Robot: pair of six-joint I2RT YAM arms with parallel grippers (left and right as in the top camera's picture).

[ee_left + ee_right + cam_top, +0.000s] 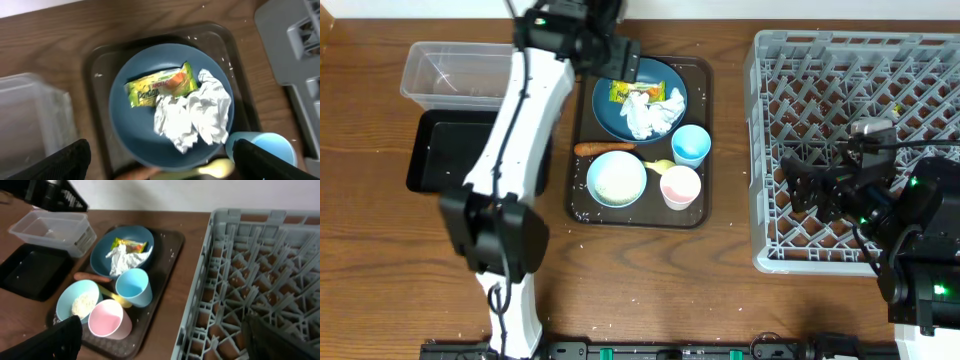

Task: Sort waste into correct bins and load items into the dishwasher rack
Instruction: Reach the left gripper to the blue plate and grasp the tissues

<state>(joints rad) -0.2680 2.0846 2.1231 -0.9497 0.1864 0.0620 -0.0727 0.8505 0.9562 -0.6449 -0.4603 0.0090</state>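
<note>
The dark blue bowl (620,118) (135,125) on the brown serving tray (702,205) holds the yellow wrapper (625,92) (160,86) and crumpled tissue (650,115) (195,112). The carrot (603,149), the small light blue bowl (616,180) with rice, the yellow spoon (660,166), the light blue cup (690,145) and the pink cup (680,186) stand in front of it. My left gripper (617,68) (160,165) is open and empty above the bowl. My right gripper (798,190) (165,340) is open and empty over the grey rack (860,100) (260,280).
The clear tub (455,75) (52,230) stands at the far left, with the black tray (450,150) (30,270) just in front of it. Loose rice grains (575,215) lie on the table beside the serving tray. The rack fills the right side.
</note>
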